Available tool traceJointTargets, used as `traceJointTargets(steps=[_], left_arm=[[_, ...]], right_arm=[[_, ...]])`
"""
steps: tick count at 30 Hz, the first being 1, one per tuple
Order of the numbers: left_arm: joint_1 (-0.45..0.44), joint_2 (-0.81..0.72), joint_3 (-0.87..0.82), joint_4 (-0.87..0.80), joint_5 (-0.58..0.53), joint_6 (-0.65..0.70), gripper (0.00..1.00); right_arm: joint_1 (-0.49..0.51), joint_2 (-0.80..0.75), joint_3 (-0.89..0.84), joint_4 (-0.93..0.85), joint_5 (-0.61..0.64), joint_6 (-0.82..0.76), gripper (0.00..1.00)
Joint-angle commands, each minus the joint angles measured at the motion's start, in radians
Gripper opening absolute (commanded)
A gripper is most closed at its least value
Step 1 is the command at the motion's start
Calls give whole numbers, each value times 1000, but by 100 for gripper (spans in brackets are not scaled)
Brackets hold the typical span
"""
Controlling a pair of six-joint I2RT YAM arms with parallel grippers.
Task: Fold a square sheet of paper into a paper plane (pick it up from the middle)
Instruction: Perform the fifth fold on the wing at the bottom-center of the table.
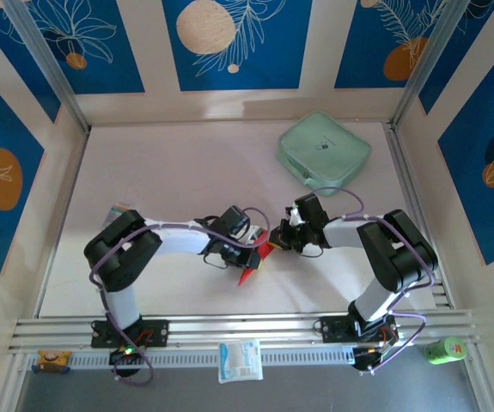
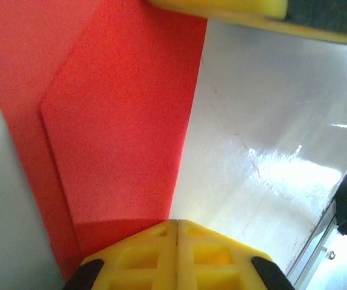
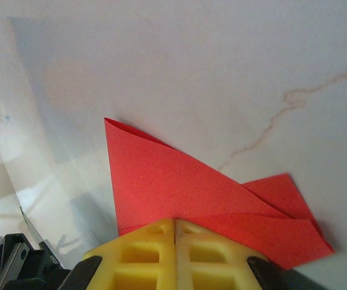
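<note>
The red sheet of paper (image 1: 252,269) lies folded into pointed layers on the table's middle, its tip aimed at the near edge. In the left wrist view the paper (image 2: 113,121) shows a folded flap with a straight right edge. My left gripper (image 2: 177,222) is shut, its tips down at that edge. The right gripper's yellow finger (image 2: 221,7) shows at the top of the same view. In the right wrist view the paper (image 3: 179,181) spreads in overlapping triangles. My right gripper (image 3: 175,220) is shut with its tips on the paper's far part. Whether either gripper pinches the paper cannot be told.
A mint-green zip case (image 1: 324,152) lies at the back right. A white printed packet (image 1: 240,359) sits in front of the aluminium rails (image 1: 229,328). A green object (image 1: 446,349) is at the near right, and a small orange one (image 1: 51,358) at the near left.
</note>
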Motion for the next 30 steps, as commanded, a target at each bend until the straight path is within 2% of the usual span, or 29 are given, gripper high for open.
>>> traceJointTargets(steps=[1,12,20,23,27,30], left_arm=[[-22,-34,-71,-128,-5,20,1],[-22,-193,-240,-107,-23,-40,1],[-14,-325,-189,-73,0,-37,0],[9,-308,-144,-51,-30,-37,9],[43,-197,-86,14,8,-49,12],[44,-118,-41,-13,9,-46,12]], right_arm=[[-10,47,-12,-92,96,-4,0],[-7,50,-1,-96,90,-7,0],[-2,50,11,-103,87,-6,0],[-2,50,11,-102,87,-5,0],[-1,52,10,-99,82,-6,1],[-1,49,16,-97,69,-13,1]])
